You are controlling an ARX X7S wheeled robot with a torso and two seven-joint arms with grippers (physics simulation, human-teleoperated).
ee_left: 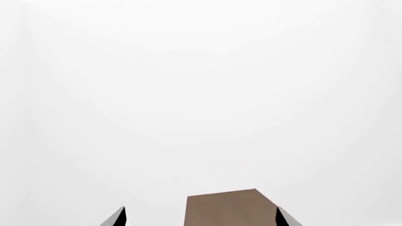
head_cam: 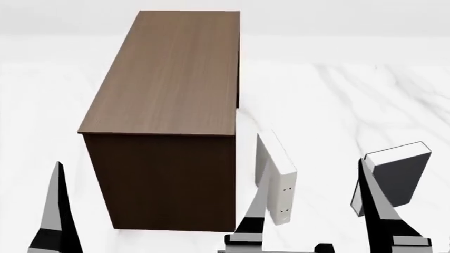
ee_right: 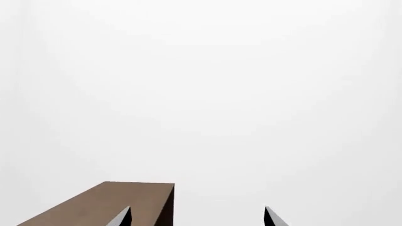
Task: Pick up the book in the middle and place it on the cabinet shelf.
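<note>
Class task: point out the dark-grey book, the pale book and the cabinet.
dark-grey book point(head_cam: 402, 179), head view, on its grey cover.
pale book point(head_cam: 280, 179), head view, on its spine edge.
cabinet point(head_cam: 172, 74), head view, on its flat top.

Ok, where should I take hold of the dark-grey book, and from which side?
Probably its upper edge, coming from above. The dark-grey book stands upright, broad cover facing the robot, white page edges on top, so the fingers can straddle its thickness, one on each cover.
</note>
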